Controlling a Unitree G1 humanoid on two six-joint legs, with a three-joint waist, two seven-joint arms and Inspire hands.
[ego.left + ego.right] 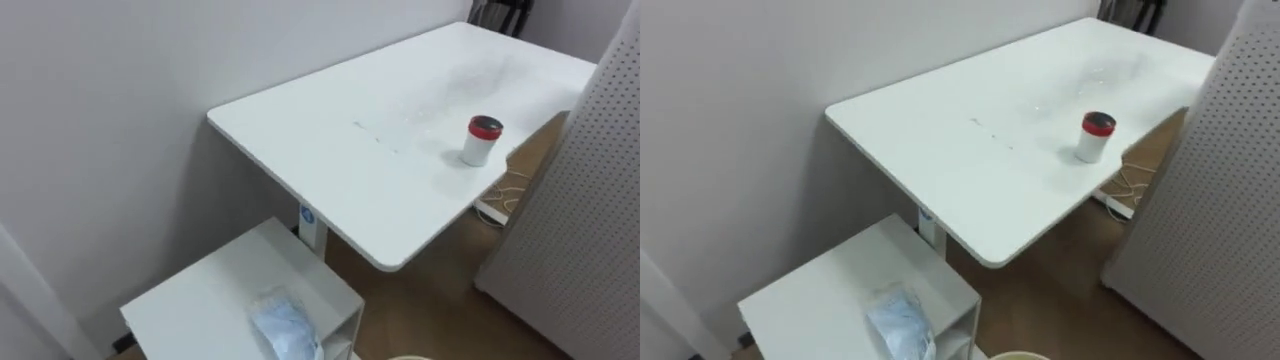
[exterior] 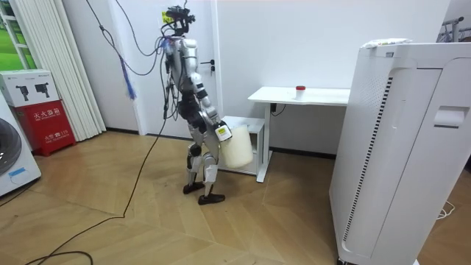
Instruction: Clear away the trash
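Bright, even light floods my white table (image 1: 330,150); a soft shadow pools under its edge toward seven o'clock.

Crumpled pale-blue wad (image 1: 285,325) lies on low cabinet (image 1: 225,278).

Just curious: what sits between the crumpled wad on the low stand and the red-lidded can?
Nothing: a floor gap and bare tabletop between wad and can, in both eye views.
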